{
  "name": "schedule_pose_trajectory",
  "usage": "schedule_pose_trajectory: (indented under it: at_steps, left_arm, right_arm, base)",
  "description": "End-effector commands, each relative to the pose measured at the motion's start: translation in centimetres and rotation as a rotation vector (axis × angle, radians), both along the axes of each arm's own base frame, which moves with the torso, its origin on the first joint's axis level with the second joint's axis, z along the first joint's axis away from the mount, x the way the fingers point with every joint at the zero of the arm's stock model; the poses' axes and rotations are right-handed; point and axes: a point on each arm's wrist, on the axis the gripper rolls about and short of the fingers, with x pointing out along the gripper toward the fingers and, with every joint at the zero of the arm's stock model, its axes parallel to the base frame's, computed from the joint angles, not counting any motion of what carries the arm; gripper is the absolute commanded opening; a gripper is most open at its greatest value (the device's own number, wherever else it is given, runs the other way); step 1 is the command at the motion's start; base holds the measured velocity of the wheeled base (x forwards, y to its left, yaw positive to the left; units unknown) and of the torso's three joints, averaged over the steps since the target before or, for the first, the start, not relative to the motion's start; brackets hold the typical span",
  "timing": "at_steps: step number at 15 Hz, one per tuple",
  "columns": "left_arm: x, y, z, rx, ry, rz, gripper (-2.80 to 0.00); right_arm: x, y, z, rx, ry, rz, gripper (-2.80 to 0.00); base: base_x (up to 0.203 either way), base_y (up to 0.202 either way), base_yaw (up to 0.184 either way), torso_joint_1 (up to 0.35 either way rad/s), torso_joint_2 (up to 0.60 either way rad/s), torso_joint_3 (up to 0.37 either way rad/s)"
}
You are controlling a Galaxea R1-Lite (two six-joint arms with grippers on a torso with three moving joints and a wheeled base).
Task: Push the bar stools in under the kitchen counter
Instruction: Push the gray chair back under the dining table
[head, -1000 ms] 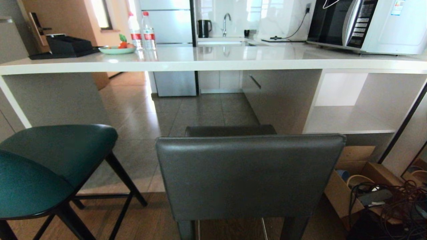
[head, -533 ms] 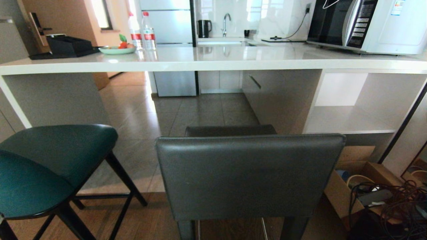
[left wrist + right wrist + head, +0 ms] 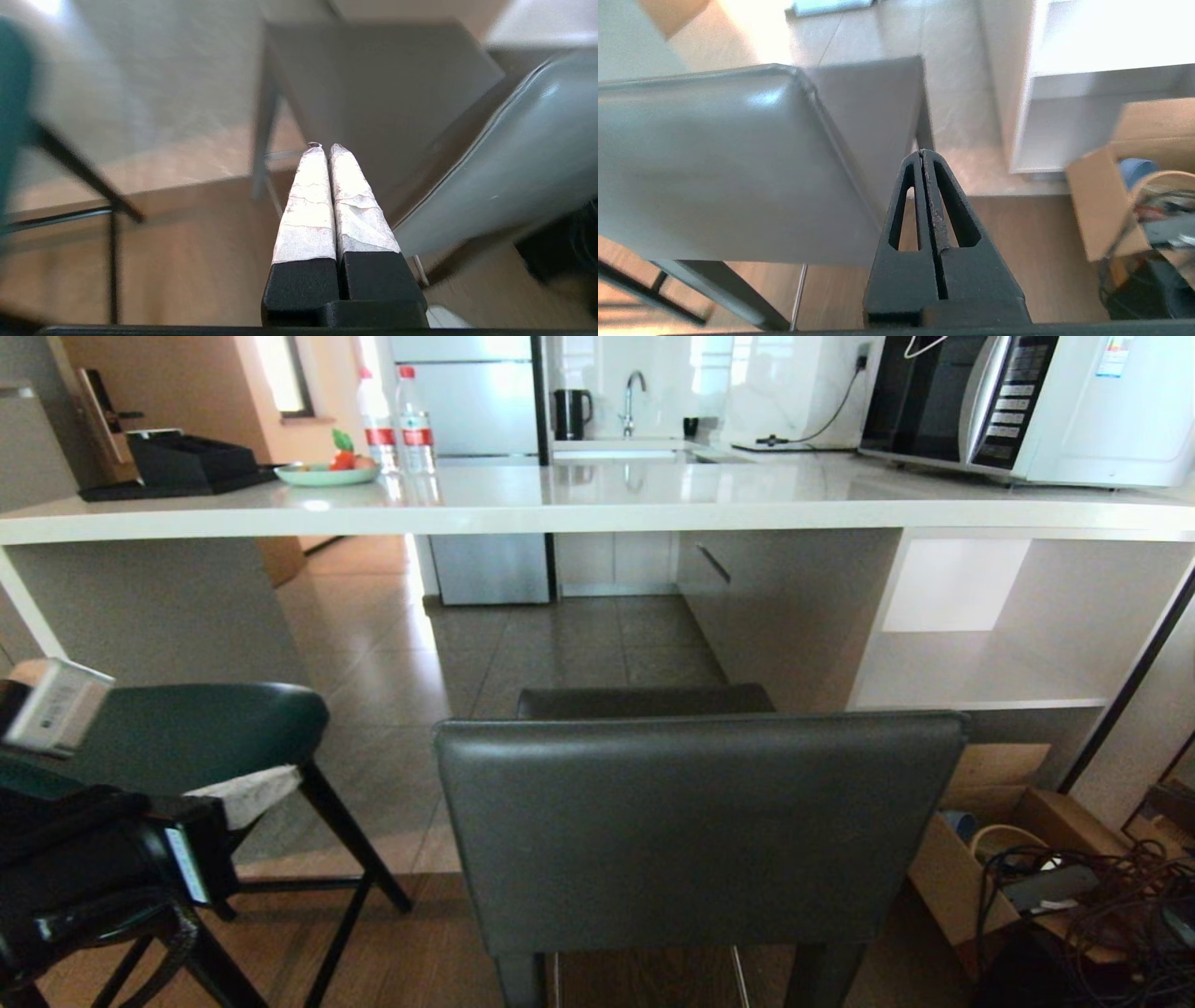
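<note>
The grey stool (image 3: pixel 700 821) stands in front of the counter (image 3: pixel 597 509), the teal stool (image 3: pixel 201 733) to its left. The left gripper (image 3: pixel 325 148) hangs between them, fingers pressed together, empty. The right gripper (image 3: pixel 923 153), likewise closed and empty, sits beside the grey stool's backrest.

We record a floor (image 3: pixel 523 644) of grey tile under the bench (image 3: pixel 597 509), changing to brown wood planks nearer the robot. Standing on it: teal stool (image 3: pixel 215 733), directly beyond the left gripper (image 3: pixel 245 795) whose tip overlaps its seat edge in head view; dark-grey stool (image 3: pixel 695 826), between the two grippers. A cardboard box (image 3: pixel 971 859) and tangled cables (image 3: pixel 1111 915) lie beside the right gripper (image 3: pixel 923 154), on the side away from that stool. On the bench: microwave (image 3: pixel 1018 406), plate (image 3: pixel 327 475), two bottles (image 3: pixel 414 422), black tray (image 3: pixel 182 467).
</note>
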Motion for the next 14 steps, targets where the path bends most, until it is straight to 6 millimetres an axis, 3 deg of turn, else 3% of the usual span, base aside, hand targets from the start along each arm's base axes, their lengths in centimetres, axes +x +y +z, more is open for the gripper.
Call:
schedule_pose_trajectory:
  at_steps: [1, 6, 10, 14]
  left_arm:
    - [3.1, -1.7, -3.2, 0.032, 0.106, -0.045, -2.80]
    - [6.0, -4.4, -5.9, 0.055, 0.083, -0.031, -2.80]
    - [6.2, -6.3, -8.3, 0.067, 0.050, -0.023, -2.80]
    - [6.0, -8.8, -8.7, 0.075, 0.025, -0.039, -2.80]
  right_arm:
    - [4.4, 0.3, -1.6, -0.010, 0.141, 0.019, -2.80]
    - [9.3, 0.6, -4.0, -0.020, 0.143, 0.046, -2.80]
    - [9.3, 1.4, -5.9, -0.034, 0.186, 0.141, -2.80]
    - [10.2, 2.3, -6.5, -0.045, 0.212, 0.181, -2.80]
  base:
    - [0.000, 0.000, 0.000, 0.000, 0.00, 0.000]
    - [0.000, 0.000, 0.000, 0.000, 0.00, 0.000]
    - [0.000, 0.000, 0.000, 0.000, 0.00, 0.000]
    - [0.000, 0.000, 0.000, 0.000, 0.00, 0.000]
